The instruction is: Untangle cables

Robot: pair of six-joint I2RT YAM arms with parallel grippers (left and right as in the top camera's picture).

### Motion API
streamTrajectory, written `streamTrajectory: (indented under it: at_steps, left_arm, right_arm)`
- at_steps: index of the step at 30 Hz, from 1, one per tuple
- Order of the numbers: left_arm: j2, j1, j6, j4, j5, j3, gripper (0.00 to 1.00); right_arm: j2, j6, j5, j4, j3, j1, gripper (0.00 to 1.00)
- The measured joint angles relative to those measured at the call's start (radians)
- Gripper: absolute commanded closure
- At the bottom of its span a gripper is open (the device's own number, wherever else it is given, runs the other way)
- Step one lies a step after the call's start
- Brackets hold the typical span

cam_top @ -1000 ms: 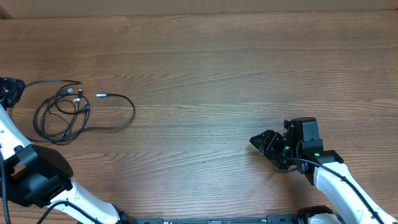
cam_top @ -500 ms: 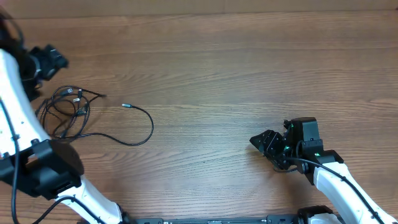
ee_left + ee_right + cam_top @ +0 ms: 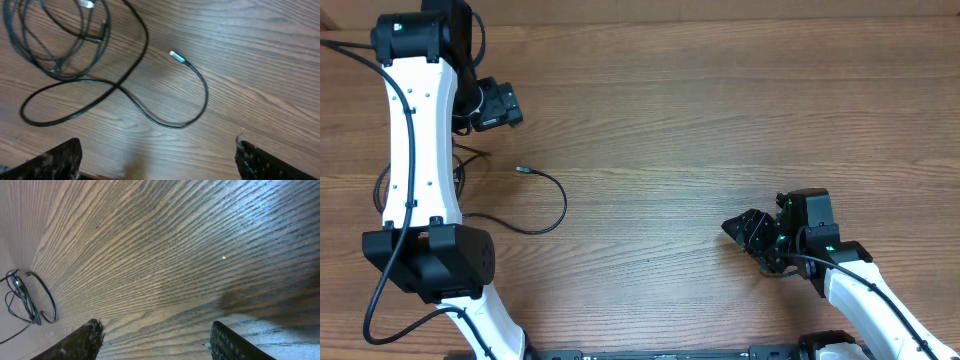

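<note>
Two thin black cables lie at the table's left. One loose cable (image 3: 563,205) curves out to the right and ends in a silvery plug (image 3: 521,170). The other, a tangled coil (image 3: 60,45), is mostly hidden under my left arm in the overhead view. In the left wrist view the loose cable (image 3: 202,95) crosses the coil's outer loop. My left gripper (image 3: 503,105) hovers behind the cables, open, with only bare wood between its fingertips (image 3: 55,162). My right gripper (image 3: 745,230) stands open and empty low over the table at the right, far from the cables (image 3: 25,300).
The wooden table (image 3: 700,120) stretches between the two arms. My left arm (image 3: 415,150) runs from the front left up across the coil. A thick black wire (image 3: 350,55) runs off the left arm at the back left.
My left arm has swung from the left edge up and over the coil toward the back. The loose cable's plug end lies farther right than a second ago. The right arm has not moved.
</note>
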Motion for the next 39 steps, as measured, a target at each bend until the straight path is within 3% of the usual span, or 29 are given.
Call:
streamTrajectory:
  at_steps: [8, 13, 19, 23, 28, 32, 35, 39]
  left_arm:
    - [-0.076, 0.004, -0.006, 0.004, -0.025, -0.169, 0.02]
    - [-0.302, 0.004, -0.030, 0.029, -0.032, -0.377, 0.00]
    - [-0.668, -0.035, -0.032, 0.289, -0.020, -0.617, 0.00]
    - [-0.798, -0.113, -0.032, 0.448, 0.006, -0.790, 0.00]
    - [-0.739, -0.184, -0.033, 0.684, 0.022, -1.011, 0.00]
    - [-0.641, -0.207, -0.032, 0.753, -0.008, -1.073, 0.02]
    - [-0.597, -0.206, -0.032, 0.798, -0.080, -1.080, 0.02]
    - [-0.594, -0.206, -0.032, 0.832, -0.296, -1.080, 0.00]
  right_arm:
    - [0.000, 0.000, 0.000, -0.002, 0.000, 0.000, 0.33]
    - [0.000, 0.000, 0.000, -0.002, 0.000, 0.000, 0.33]
    - [0.000, 0.000, 0.000, -0.001, 0.000, 0.000, 0.33]
    - [0.000, 0.001, 0.000, -0.001, 0.000, 0.000, 0.33]
    - [0.000, 0.001, 0.000, -0.001, 0.000, 0.000, 0.33]
    - [0.000, 0.001, 0.000, -0.001, 0.000, 0.000, 0.33]
    - [0.000, 0.000, 0.000, -0.001, 0.000, 0.000, 0.33]
    - [0.000, 0.001, 0.000, 0.000, 0.000, 0.000, 0.33]
